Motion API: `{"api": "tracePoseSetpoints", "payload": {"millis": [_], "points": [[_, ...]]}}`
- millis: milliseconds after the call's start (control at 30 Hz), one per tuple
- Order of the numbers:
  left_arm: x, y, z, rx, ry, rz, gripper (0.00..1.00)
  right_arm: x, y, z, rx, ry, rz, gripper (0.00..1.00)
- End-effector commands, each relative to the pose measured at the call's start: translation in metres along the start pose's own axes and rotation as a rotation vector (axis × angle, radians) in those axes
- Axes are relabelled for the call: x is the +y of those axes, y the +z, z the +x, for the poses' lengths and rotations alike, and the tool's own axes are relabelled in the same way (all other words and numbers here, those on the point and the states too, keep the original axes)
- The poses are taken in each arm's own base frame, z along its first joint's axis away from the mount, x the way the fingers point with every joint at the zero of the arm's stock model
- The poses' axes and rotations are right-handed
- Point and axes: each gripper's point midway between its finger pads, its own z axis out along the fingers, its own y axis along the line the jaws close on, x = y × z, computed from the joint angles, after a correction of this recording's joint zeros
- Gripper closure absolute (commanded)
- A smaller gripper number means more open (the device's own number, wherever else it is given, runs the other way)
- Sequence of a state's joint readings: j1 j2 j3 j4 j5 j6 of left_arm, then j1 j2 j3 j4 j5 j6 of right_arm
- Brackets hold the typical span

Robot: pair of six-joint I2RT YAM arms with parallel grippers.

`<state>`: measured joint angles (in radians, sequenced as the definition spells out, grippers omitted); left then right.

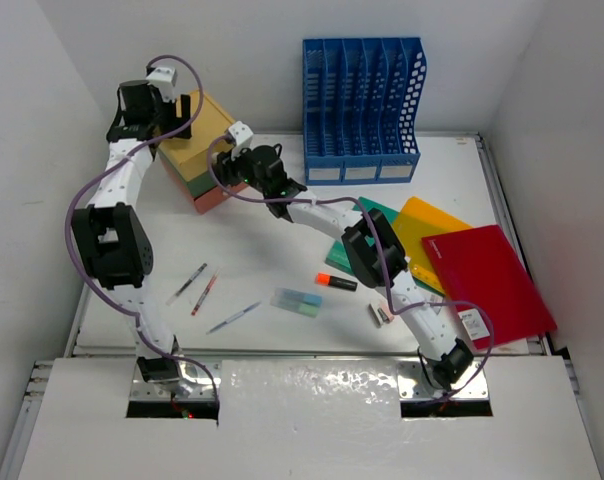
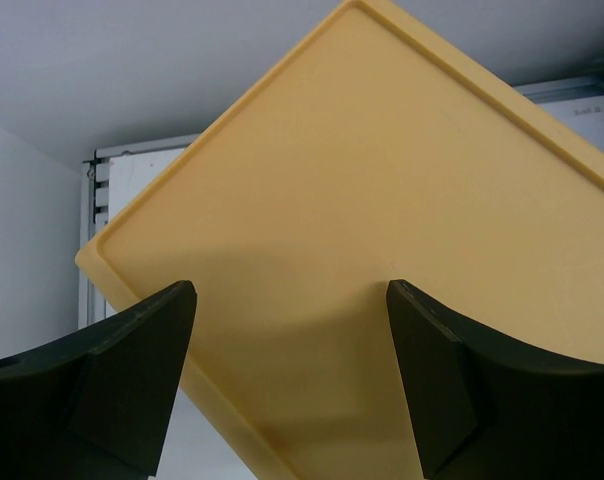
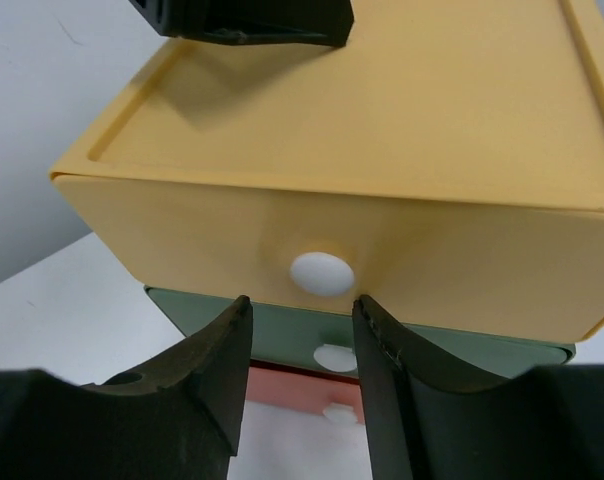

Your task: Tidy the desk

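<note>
The white desk (image 1: 272,250) holds scattered stationery. A small drawer box (image 1: 197,150) with yellow, green and orange-red drawers stands at the back left. My left gripper (image 1: 185,113) hovers open over its yellow top (image 2: 382,200), empty. My right gripper (image 1: 244,175) is at the box's front, its jaws partly open and empty (image 3: 302,305). The white knob (image 3: 322,272) of the yellow top drawer lies just beyond the fingertips. The green drawer's knob (image 3: 334,357) shows between the fingers. All three drawers look closed.
A blue file rack (image 1: 362,110) stands at the back. Red (image 1: 487,280), yellow (image 1: 427,225) and green (image 1: 370,212) folders lie at the right. Three pens (image 1: 204,293), an orange highlighter (image 1: 336,282), a pale eraser box (image 1: 297,301) and small clips (image 1: 380,315) lie in front.
</note>
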<state>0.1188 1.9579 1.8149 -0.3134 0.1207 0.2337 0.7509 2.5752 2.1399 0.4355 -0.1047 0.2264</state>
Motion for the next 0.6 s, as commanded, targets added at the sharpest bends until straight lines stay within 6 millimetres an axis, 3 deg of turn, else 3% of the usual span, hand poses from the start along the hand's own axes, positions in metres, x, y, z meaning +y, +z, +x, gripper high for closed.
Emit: {"api": "tracePoseSetpoints", "payload": {"millis": [0, 233, 567], "points": [[0.001, 0.007, 0.008, 0.007, 0.008, 0.009, 0.25, 0.007, 0.003, -0.049, -0.141, -0.034, -0.008, 0.56], [-0.008, 0.010, 0.030, 0.040, 0.015, 0.048, 0.33, 0.011, 0.005, -0.059, -0.186, -0.044, 0.012, 0.62], [-0.011, 0.011, 0.036, 0.044, 0.020, 0.059, 0.33, 0.007, 0.006, -0.058, -0.201, -0.052, 0.052, 0.72]]}}
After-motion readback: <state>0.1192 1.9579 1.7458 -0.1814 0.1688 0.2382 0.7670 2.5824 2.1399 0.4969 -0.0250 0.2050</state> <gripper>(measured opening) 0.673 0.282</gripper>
